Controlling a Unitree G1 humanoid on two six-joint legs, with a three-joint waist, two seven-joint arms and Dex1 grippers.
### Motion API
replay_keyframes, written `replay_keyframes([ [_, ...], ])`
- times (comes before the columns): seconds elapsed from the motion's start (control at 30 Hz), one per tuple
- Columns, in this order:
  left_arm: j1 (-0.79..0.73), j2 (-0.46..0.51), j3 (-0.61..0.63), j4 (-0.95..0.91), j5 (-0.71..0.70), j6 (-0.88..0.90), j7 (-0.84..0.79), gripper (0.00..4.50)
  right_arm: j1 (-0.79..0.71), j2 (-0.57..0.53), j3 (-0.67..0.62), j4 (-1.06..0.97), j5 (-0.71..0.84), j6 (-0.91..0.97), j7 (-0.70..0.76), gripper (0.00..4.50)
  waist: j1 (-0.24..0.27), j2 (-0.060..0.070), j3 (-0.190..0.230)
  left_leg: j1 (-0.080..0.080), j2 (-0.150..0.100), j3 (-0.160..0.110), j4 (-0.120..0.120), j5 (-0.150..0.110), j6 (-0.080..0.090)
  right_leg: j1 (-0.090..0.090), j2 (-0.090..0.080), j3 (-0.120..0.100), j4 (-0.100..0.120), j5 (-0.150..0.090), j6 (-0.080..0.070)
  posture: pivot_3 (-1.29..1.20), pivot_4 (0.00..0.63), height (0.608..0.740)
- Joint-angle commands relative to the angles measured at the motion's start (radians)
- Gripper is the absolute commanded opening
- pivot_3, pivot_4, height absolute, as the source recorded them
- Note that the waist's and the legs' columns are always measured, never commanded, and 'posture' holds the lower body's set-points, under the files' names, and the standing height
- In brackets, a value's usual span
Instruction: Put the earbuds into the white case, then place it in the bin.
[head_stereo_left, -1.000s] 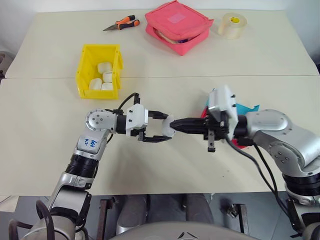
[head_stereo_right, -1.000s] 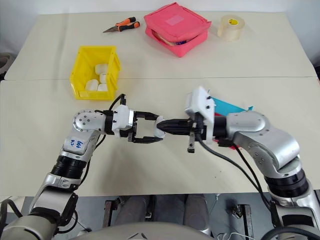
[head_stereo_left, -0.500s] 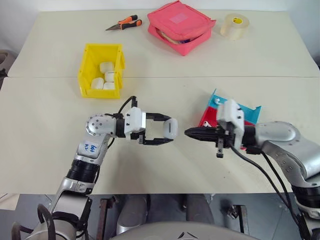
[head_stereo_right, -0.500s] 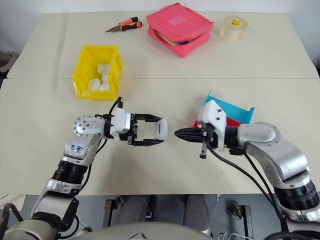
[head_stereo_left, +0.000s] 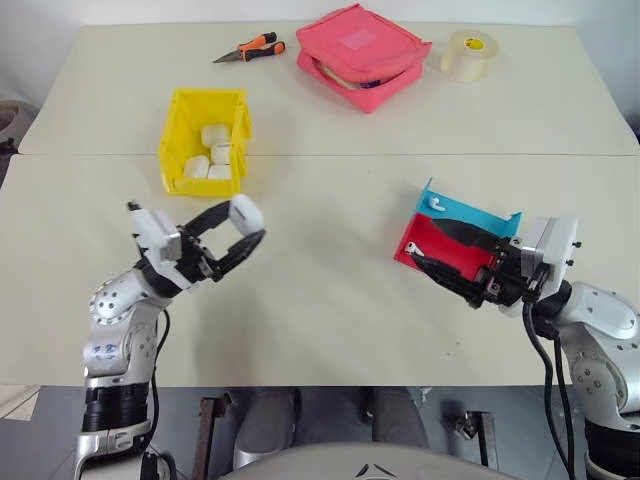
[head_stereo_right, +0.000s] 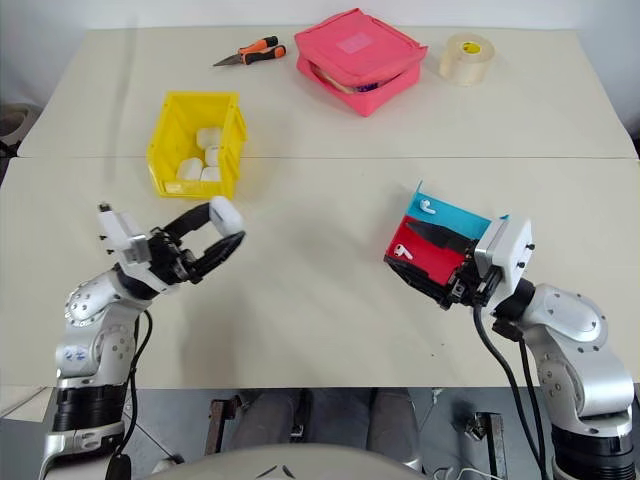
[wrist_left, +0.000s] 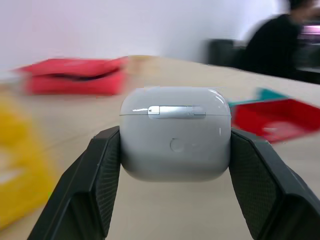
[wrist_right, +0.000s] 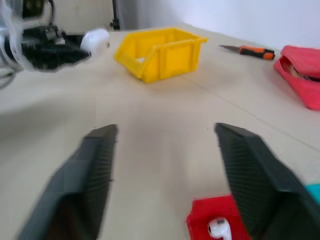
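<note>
From the head views, the left gripper (head_stereo_left: 240, 228) hovers above the near-left part of the worktop (head_stereo_left: 330, 290), its jaws pinching the white case (head_stereo_left: 246, 212), lid closed. The bin (head_stereo_left: 203, 140) stands farther back on the left with several white cases inside. The right gripper (head_stereo_left: 438, 250) hangs at the near right over a red-and-blue tray (head_stereo_left: 455, 240), jaws spread and empty. Two earbuds lie in the tray: one (head_stereo_left: 434, 202) on the blue part, one (head_stereo_left: 410, 248) on the red part. Orange pliers (head_stereo_left: 250, 47), a pink pouch (head_stereo_left: 362, 52) and a tape roll (head_stereo_left: 467, 52) sit along the far edge.

In the left wrist view, the white case (wrist_left: 175, 132) is clamped between both black fingers (wrist_left: 102, 170), hinge side facing the camera.

In the right wrist view, the fingers (wrist_right: 97, 165) stand wide apart above the worktop, an earbud (wrist_right: 219, 228) on the red tray below, and the bin (wrist_right: 160, 52) beyond.
</note>
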Motion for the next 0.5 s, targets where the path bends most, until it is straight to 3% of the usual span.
replay_keyframes([
  [0.03,0.035,-0.02,0.079,-0.073,-0.001,0.015,0.138,2.8,0.004,0.043,0.006,0.003,-0.037,-0.095,-0.026,4.45,0.0,0.0,0.0,0.0,0.0,0.0,0.0,0.0,0.0,0.0,0.0,0.0,0.0,0.0,0.0,0.0,0.15,0.74],
  [0.23,0.037,-0.031,0.101,-0.095,-0.016,0.08,0.25,2.8,-0.036,0.092,0.035,0.043,-0.089,-0.169,-0.064,4.45,0.0,0.0,0.0,0.001,0.0,-0.001,0.0,0.0,0.0,0.0,0.0,0.001,0.001,0.0,0.0,0.0,0.15,0.74],
  [0.5,-0.271,0.06,0.045,0.042,-0.003,0.293,0.309,2.8,-0.071,0.084,0.068,0.072,-0.127,-0.18,-0.084,4.45,-0.001,0.0,0.0,0.0,-0.001,0.0,0.0,0.0,0.0,0.0,0.0,0.001,0.001,0.0,0.0,0.0,0.15,0.74],
])
